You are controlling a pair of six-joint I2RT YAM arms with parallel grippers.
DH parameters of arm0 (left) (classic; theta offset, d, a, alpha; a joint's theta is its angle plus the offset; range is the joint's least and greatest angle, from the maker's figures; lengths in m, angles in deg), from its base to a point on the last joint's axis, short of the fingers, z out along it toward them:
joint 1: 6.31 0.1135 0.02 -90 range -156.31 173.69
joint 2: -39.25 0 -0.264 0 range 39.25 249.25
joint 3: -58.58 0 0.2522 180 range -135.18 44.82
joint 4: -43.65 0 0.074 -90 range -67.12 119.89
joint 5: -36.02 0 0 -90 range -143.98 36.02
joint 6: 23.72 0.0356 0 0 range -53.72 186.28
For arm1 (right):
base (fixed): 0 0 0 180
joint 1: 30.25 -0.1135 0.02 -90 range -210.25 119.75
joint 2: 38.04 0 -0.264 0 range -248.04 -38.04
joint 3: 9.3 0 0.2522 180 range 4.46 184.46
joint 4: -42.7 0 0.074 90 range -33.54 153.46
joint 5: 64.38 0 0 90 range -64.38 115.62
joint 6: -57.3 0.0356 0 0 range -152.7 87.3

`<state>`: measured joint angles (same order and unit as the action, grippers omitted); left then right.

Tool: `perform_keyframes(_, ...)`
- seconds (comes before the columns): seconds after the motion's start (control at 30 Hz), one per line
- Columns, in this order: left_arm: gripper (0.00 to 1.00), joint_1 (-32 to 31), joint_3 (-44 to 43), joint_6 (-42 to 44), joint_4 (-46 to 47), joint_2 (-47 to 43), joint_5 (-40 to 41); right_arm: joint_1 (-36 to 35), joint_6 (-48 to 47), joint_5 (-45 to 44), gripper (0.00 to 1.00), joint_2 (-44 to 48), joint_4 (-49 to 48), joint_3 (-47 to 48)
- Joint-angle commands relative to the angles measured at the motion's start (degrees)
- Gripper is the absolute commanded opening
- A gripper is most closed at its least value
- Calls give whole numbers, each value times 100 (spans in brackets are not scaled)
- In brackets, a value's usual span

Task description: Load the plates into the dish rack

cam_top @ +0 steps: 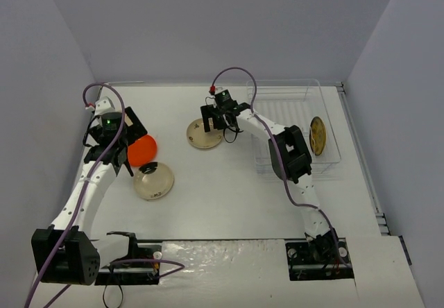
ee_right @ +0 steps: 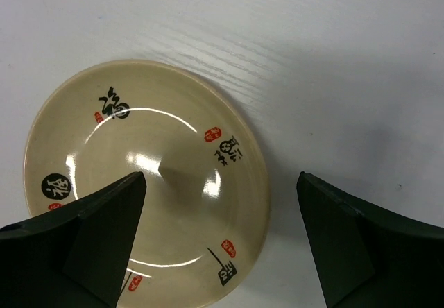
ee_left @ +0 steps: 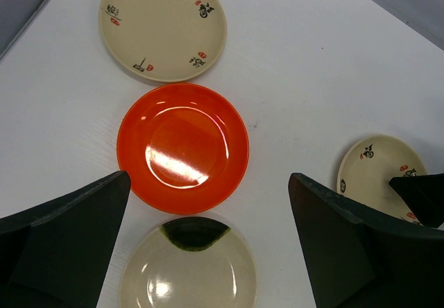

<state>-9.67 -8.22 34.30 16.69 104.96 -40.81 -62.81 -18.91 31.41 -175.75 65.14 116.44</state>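
One plate [cam_top: 317, 136] stands slotted in the rack [cam_top: 291, 89]. The right gripper [ee_right: 220, 180], wide open and empty, straddles the rim of a cream plate [ee_right: 159, 134], likely to pinch it. The left gripper [ee_left: 209, 177], equally open, hovers over the orange plate [ee_left: 182, 146].

Five round plates: one glossy orange-red plate [ee_left: 182, 147], one pale cream plate with a dark green patch [ee_left: 187, 273], one dark brown plate patterned in yellow [cam_top: 318, 136], and two cream plates with black and red characters — one character plate [ee_left: 163, 25], the other character plate [ee_right: 152, 148]. One clear wire dish rack [cam_top: 291, 100]. Two black tools — left tool [ee_left: 208, 183], right tool [ee_right: 222, 180]. One white counter [cam_top: 229, 197].
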Motion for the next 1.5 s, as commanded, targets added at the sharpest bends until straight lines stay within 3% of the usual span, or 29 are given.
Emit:
perform_keyframes(0.0,97,31,-401,-62,145,-42,127,-70,183,55,82,30,-23,189)
perform_keyframes(0.33,97,29,-365,-88,79,-164,302,-75,433,-34,50,113,-43,-116)
perform_keyframes(0.53,97,37,-350,-106,37,-265,354,-58,511,-115,44,50,35,-157)
perform_keyframes(0.8,97,37,-295,-132,-7,-453,414,-40,573,-402,24,130,107,-273)
perform_keyframes(0.93,97,31,-245,-144,5,-591,444,-23,581,-426,0,175,63,-351)
perform_keyframes(1.17,97,32,-194,-172,28,-655,449,-22,381,-230,0,589,-409,-617)
perform_keyframes(1.47,97,30,-177,-183,47,-649,478,-11,-174,1,0,1902,-1908,-1349)
